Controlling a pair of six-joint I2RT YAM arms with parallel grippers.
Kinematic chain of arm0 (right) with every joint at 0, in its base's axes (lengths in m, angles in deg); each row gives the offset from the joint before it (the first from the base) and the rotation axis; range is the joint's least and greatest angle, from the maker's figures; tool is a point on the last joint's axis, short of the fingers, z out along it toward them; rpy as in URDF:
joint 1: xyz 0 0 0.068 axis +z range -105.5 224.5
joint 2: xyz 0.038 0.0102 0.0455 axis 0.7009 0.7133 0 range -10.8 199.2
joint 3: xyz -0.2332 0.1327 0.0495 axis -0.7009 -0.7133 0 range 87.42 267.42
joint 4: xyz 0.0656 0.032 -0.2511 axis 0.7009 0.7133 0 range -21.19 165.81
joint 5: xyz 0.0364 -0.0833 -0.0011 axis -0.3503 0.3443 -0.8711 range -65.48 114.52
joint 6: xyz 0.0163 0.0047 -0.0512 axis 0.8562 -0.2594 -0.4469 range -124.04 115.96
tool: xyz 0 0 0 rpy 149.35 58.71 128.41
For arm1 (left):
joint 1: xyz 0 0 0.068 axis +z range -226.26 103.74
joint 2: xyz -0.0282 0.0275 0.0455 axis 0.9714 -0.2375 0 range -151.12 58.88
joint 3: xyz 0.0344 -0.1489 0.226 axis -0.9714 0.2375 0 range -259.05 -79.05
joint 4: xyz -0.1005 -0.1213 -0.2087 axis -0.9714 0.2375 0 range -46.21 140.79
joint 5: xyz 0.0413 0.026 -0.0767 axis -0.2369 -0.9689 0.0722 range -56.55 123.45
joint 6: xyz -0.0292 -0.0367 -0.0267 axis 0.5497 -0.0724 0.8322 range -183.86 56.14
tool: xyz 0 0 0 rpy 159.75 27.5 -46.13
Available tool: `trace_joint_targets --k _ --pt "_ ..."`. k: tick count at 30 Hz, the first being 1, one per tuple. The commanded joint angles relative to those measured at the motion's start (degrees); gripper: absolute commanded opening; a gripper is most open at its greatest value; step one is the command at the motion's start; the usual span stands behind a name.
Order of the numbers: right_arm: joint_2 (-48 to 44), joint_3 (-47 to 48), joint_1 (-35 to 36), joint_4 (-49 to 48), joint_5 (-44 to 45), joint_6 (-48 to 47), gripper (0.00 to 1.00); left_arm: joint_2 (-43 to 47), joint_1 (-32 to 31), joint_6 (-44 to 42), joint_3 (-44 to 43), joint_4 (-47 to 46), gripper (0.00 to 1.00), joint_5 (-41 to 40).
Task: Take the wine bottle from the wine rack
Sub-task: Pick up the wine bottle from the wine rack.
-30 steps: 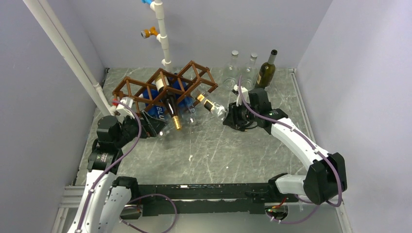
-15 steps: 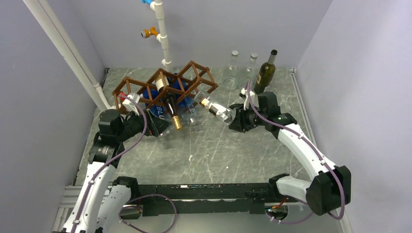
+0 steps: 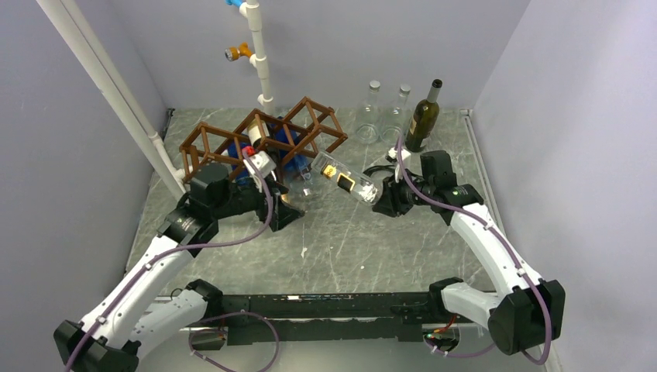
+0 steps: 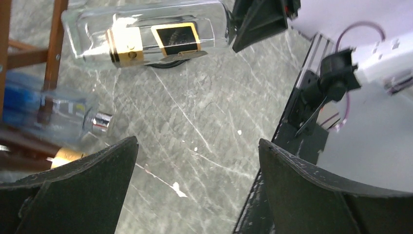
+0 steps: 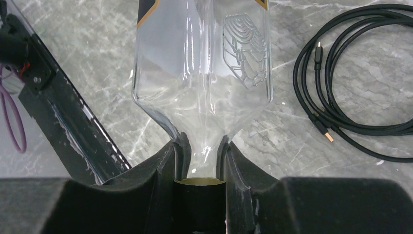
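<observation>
We show the right end effector (image 5: pixel 199 151) clamped on the neck of the clear wine bottle (image 3: pixel 345 180), which lies nearly level over the table (image 3: pixel 333 256). Its base is just beside the right end of the wine rack (image 4: pixel 54 39); whether the two touch we cannot tell. The left end effector (image 4: pixel 197 141) hangs nearby, fingers spread wide, holding nothing.

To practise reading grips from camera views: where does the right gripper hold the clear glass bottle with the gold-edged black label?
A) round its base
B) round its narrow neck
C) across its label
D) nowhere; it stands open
B: the right wrist view shows the right gripper shut on the narrow neck of the clear glass bottle.
</observation>
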Motion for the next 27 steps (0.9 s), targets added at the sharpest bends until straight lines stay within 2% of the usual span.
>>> trace_joint_targets --k 1,6,16,27 --pt "-4.23 1.64 -1.46 -4.71 -7.51 -7.84 0.00 -1.36 -4.64 -13.19 -2.30 -3.15 0.99 -1.39" --pt "-5.24 2.07 -3.07 -1.89 -9.20 -12.12 0.00 -1.08 -8.70 -23.35 0.51 -9.44 1.00 0.19" --pt "-6.91 2.43 -5.25 5.64 -11.83 -23.14 0.00 -5.44 -18.00 -43.78 -0.44 -10.65 1.00 -3.39" --pt "-7.57 1.27 -5.47 11.24 -13.84 -32.02 0.00 -15.84 -25.57 -50.98 -4.42 -13.34 1.00 -11.99"
